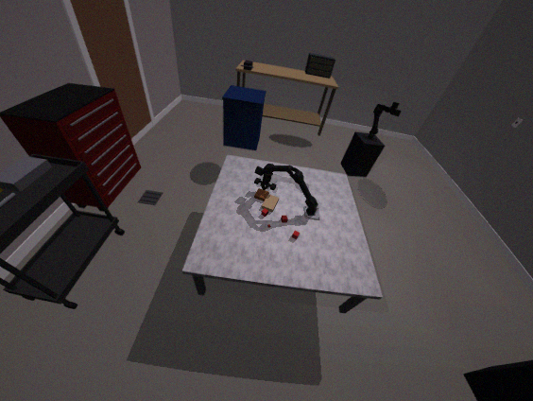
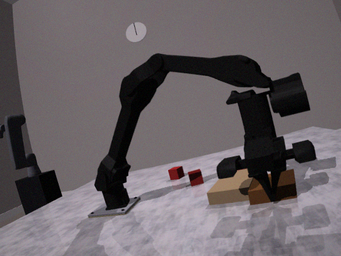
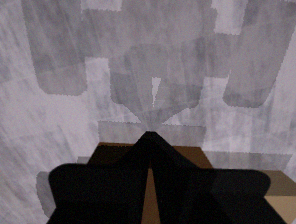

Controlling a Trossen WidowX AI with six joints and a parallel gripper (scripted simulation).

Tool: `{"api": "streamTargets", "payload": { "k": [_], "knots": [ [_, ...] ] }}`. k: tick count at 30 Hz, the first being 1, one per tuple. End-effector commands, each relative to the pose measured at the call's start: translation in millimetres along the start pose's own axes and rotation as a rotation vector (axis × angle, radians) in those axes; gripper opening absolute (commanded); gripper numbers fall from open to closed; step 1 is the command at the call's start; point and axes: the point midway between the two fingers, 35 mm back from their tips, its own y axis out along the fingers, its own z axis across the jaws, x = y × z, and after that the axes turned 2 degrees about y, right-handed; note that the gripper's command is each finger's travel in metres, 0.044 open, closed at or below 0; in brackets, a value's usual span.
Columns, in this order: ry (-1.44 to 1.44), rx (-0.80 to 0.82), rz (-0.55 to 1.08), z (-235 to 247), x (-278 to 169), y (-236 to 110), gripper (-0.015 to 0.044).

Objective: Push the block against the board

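Note:
The brown square block lies flat on the table, touching the tan board beside it. In the exterior view the block's front face stands a little nearer than the board's front edge. My gripper is shut and empty. It points straight down, with its tips at table level against the block's front face. In the wrist view the fingers hide most of the block.
Three small red cubes lie on the marbled table near the board; two of them show in the exterior view. The arm's base plate stands to the left there.

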Motion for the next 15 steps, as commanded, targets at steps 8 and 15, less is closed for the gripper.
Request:
{"api": "streamTargets", "payload": {
  "k": [8,15],
  "knots": [
    [0.001,-0.006,0.006,-1.6,-13.5,2.1,0.0],
    [0.001,-0.006,0.007,-1.9,-19.9,2.1,0.0]
  ]
}}
